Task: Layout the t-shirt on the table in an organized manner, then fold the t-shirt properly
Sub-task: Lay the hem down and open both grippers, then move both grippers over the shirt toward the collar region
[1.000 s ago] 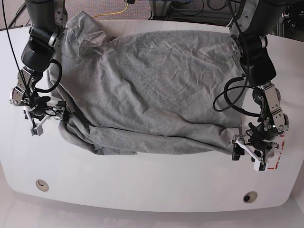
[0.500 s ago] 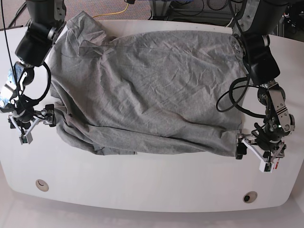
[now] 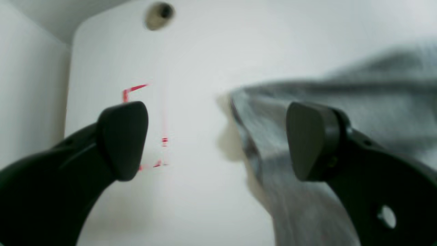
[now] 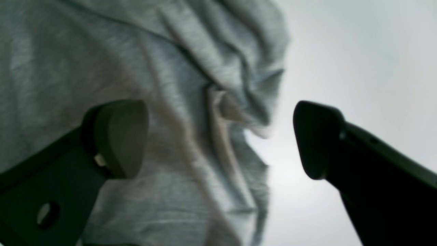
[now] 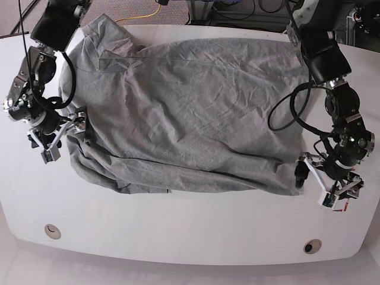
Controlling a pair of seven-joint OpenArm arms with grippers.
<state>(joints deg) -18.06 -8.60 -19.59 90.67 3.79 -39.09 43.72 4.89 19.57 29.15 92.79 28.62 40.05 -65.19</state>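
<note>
The grey t-shirt (image 5: 190,107) lies spread and wrinkled across the white table (image 5: 178,231), its near hem bunched into a thick fold. My left gripper (image 5: 316,185) hovers open at the shirt's near right corner. In the left wrist view the t-shirt (image 3: 375,102) corner edge lies between the fingers of the left gripper (image 3: 215,138), nearer the right one, and nothing is pinched. My right gripper (image 5: 64,135) stands open at the shirt's left edge. The right wrist view has the right gripper (image 4: 218,136) spread over crumpled folds of the t-shirt (image 4: 102,51) and gripping nothing.
A red outline mark (image 5: 343,205) sits on the table just beside the left gripper, also seen as the red mark (image 3: 136,89). Two round holes (image 5: 52,230) (image 5: 312,245) lie near the front edge. Cables and a yellow cord (image 5: 148,13) run behind the table's far edge.
The left gripper opened wider at the near right corner and lifted slightly. The right gripper swung out to the left, then came back up against the shirt's left edge.
</note>
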